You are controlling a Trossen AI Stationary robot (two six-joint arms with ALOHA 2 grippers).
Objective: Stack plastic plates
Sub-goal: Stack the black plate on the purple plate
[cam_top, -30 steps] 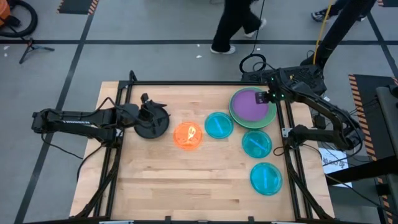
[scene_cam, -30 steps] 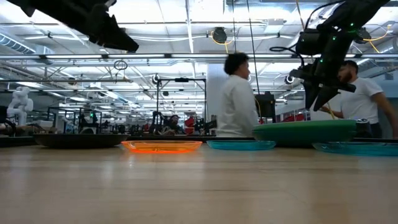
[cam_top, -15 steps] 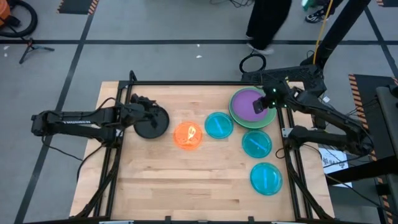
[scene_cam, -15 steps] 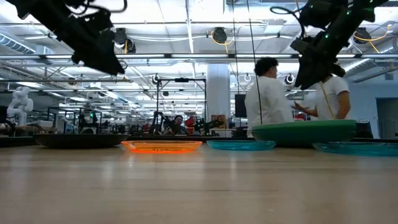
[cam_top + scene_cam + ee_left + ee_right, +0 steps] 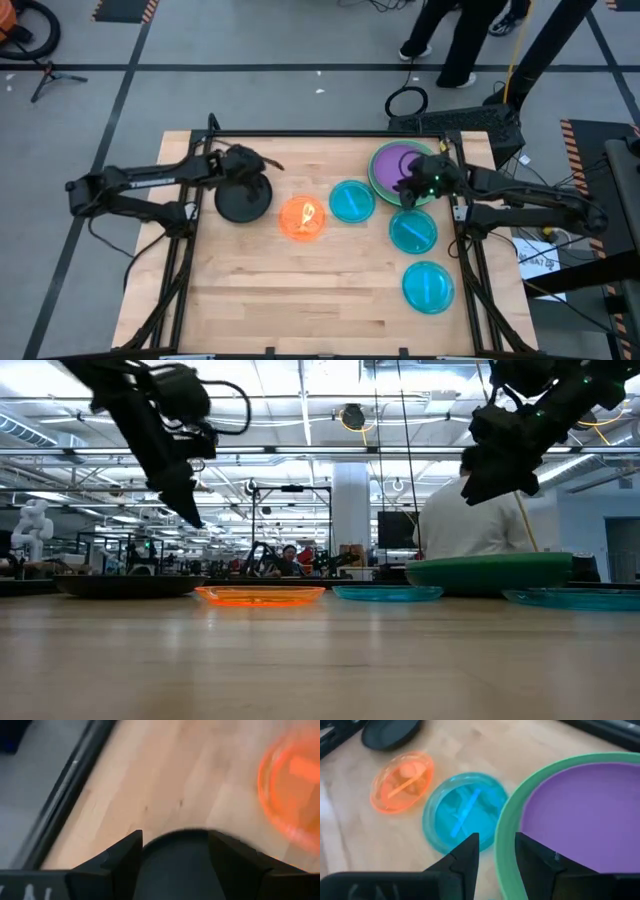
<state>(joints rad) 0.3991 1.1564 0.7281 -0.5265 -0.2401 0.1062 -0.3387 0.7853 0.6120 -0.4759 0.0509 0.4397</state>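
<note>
Hovered with the right gripper (image 5: 408, 189), fingers apart and empty, over the green-and-purple stack's (image 5: 382, 175) near rim, nearest cyan plate (image 5: 351, 201) just beside it; left gripper (image 5: 258, 163), open, above the black plate (image 5: 243, 198)

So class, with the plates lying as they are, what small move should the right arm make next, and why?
Probably lower the right tool, fingers apart, toward the blue plate beside the purple-on-green stack: it hangs over the stack's edge, holding nothing, and that plate lies loose on the table.
</note>
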